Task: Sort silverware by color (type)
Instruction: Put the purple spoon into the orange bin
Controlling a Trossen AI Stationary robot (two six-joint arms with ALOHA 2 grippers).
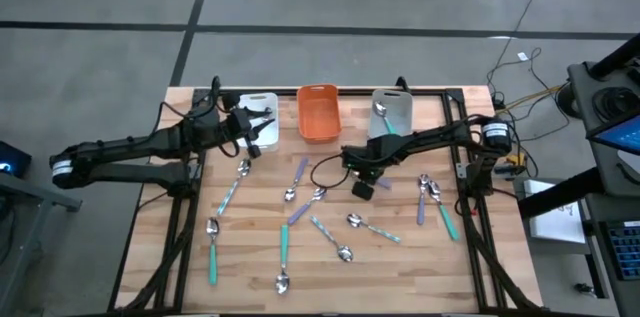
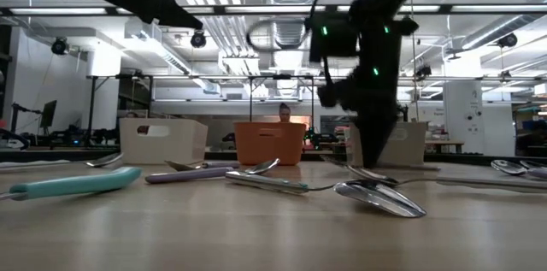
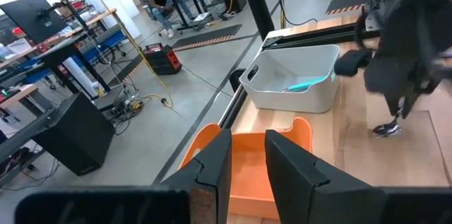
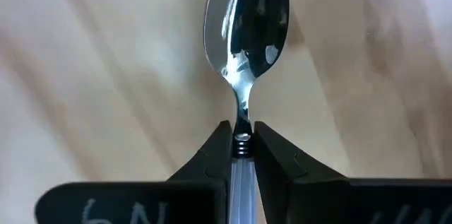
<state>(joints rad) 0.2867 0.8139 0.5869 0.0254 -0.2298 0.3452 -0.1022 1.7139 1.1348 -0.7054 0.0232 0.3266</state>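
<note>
The right gripper (image 4: 242,143) is down at the middle of the wooden table (image 1: 250,267), its 2 fingers pinching the neck of a pale light-blue-handled spoon (image 4: 246,33) that lies on the boards. The left gripper (image 3: 247,167) hovers over the white bin (image 1: 318,112), fingers slightly parted with nothing between them. Other spoons lie scattered across the table; 1 teal-handled spoon (image 1: 381,117) rests in the grey bin (image 1: 404,105).

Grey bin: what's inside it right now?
The grey bin holds one spoon with a teal handle. Its near wall hides part of the floor, so more could lie there.
</note>
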